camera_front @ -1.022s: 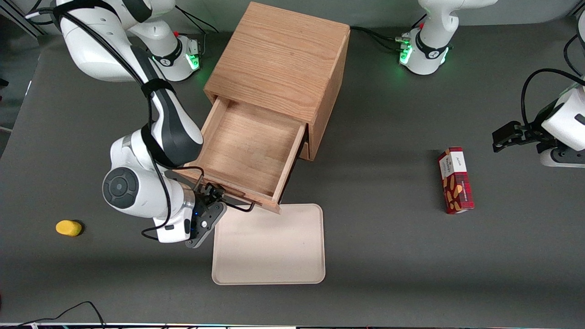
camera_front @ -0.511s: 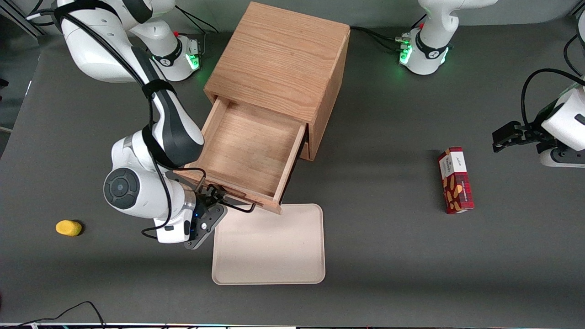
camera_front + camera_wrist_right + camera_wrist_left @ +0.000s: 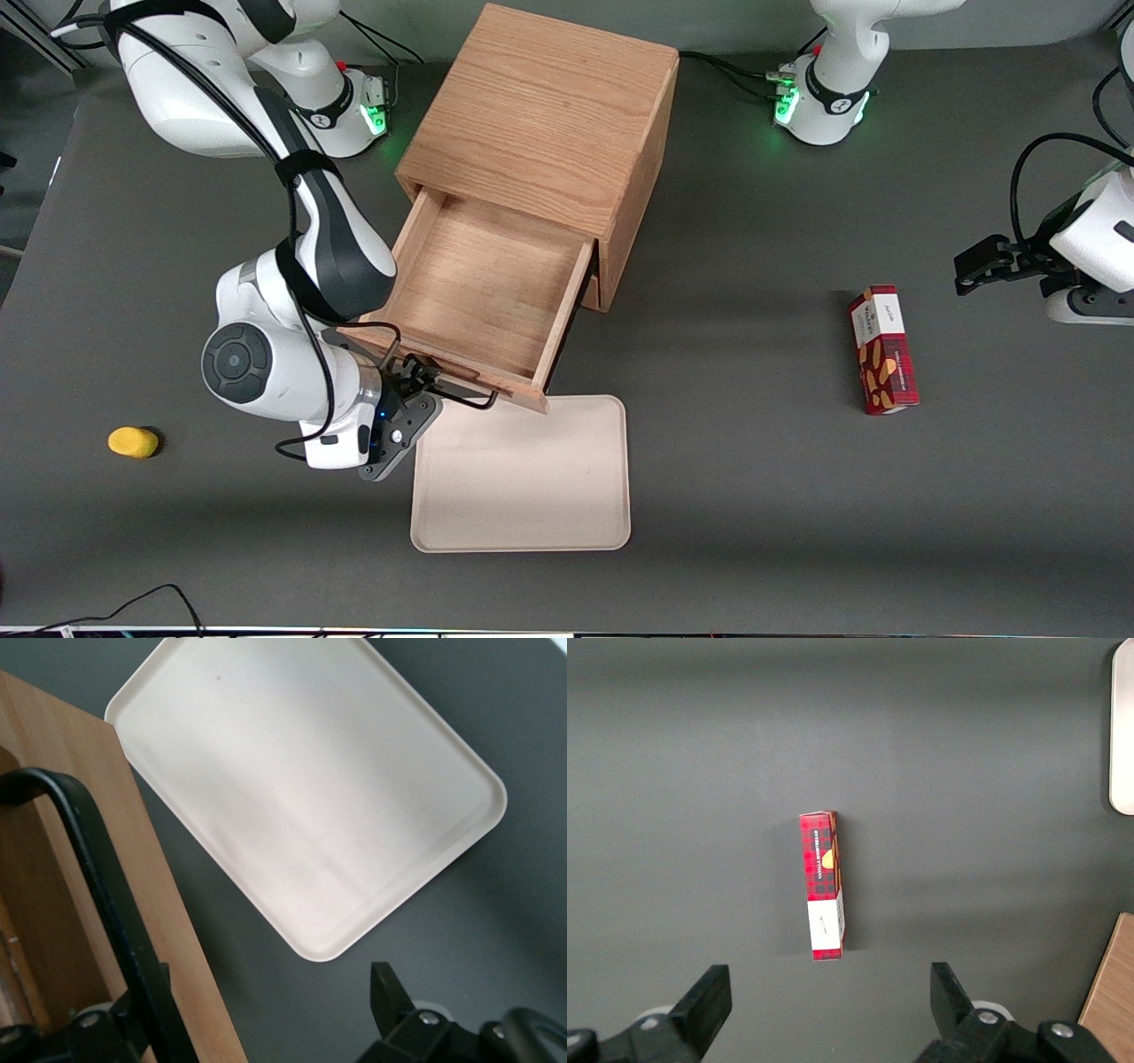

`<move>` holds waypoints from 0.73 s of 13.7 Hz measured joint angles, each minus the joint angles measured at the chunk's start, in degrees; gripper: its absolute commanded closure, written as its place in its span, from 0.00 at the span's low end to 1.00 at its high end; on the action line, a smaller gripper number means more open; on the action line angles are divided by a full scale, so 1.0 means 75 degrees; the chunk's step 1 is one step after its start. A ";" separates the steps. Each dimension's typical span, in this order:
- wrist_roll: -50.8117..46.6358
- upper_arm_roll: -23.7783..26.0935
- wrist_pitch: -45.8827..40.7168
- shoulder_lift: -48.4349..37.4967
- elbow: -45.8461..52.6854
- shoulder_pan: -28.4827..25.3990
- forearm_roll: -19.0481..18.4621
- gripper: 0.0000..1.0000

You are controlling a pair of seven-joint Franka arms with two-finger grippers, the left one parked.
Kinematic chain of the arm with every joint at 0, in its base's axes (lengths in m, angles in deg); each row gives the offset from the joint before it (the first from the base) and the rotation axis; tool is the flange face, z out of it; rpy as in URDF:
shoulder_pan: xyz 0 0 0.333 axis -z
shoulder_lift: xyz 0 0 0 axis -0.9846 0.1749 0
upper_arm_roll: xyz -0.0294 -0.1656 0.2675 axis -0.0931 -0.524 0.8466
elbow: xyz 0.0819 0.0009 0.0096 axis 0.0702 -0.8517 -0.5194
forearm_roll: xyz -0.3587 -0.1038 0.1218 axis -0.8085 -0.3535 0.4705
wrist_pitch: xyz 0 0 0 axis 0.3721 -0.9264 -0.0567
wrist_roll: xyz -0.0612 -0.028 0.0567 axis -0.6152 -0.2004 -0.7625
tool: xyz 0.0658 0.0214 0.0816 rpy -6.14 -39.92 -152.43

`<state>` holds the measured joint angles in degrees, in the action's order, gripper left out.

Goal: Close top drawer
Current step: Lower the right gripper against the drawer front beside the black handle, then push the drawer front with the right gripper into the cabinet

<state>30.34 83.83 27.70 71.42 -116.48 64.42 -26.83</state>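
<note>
The top drawer [image 3: 483, 283] is pulled far out of the oak cabinet [image 3: 540, 115] toward the front camera, and its tray is empty. Its black wire handle [image 3: 465, 399] sticks out from the drawer front. My right gripper [image 3: 416, 379] is at the handle's end toward the working arm, right against the drawer front. In the right wrist view the gripper [image 3: 266, 997] is open. The drawer front [image 3: 80, 868] and the handle [image 3: 97, 877] run past one finger [image 3: 142, 1001], and the other finger [image 3: 390, 992] is over bare table. Nothing is gripped.
A cream tray [image 3: 523, 478] lies on the table just in front of the open drawer, nearer the front camera; it also shows in the right wrist view [image 3: 301, 788]. A yellow object [image 3: 133, 441] lies toward the working arm's end. A red box [image 3: 881, 361] lies toward the parked arm's end.
My gripper has hardly moved. The drawer has not visibly moved.
</note>
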 measured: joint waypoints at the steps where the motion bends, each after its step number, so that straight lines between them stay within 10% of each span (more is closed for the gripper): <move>1: -0.0042 0.0053 -0.0062 -0.0023 0.0003 -0.0001 0.0001 0.00; 10: -0.0255 0.0295 -0.0411 -0.0254 -0.0008 0.0013 0.0016 0.00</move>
<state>28.43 86.04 24.61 69.51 -116.54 64.52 -26.72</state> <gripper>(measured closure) 0.000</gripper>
